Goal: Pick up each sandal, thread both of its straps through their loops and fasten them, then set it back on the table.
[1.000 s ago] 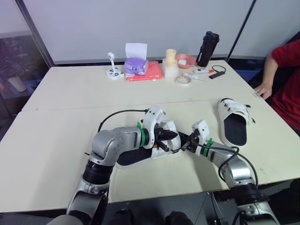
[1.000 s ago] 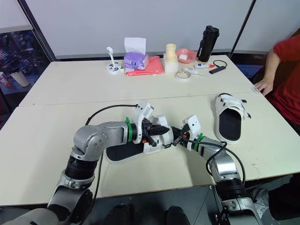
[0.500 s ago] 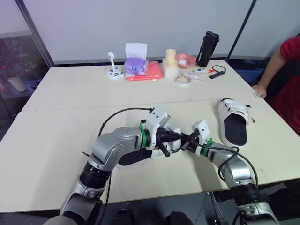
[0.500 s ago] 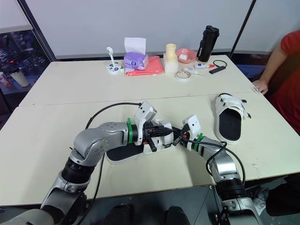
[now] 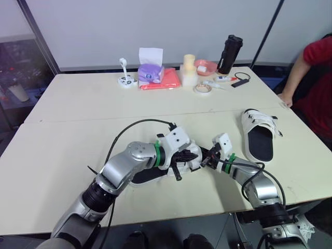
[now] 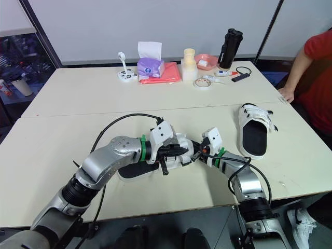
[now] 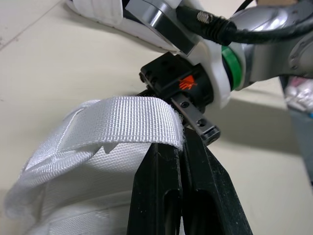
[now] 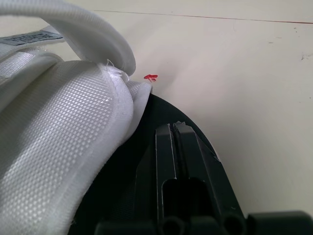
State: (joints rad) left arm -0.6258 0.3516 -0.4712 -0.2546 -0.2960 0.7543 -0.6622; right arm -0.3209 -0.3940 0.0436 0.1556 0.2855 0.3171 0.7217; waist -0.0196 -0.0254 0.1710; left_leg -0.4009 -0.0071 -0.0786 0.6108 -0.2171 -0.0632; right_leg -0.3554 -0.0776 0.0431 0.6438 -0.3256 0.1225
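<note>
Your left gripper (image 7: 180, 147) is pinched tight on the end of the white woven strap (image 7: 122, 117) of the black-soled sandal with white straps (image 5: 149, 174), which lies at the near middle of the pale tabletop (image 5: 78, 119). Your right gripper (image 8: 172, 129), fingers pressed together on nothing, rests over the black footbed — just beside the left. The hold looks to be on the strap's very edge, so a sideways tug could slip it free, and grippers this crowded could knock together. The matching second sandal (image 5: 259, 136) waits well apart, to the right.
</note>
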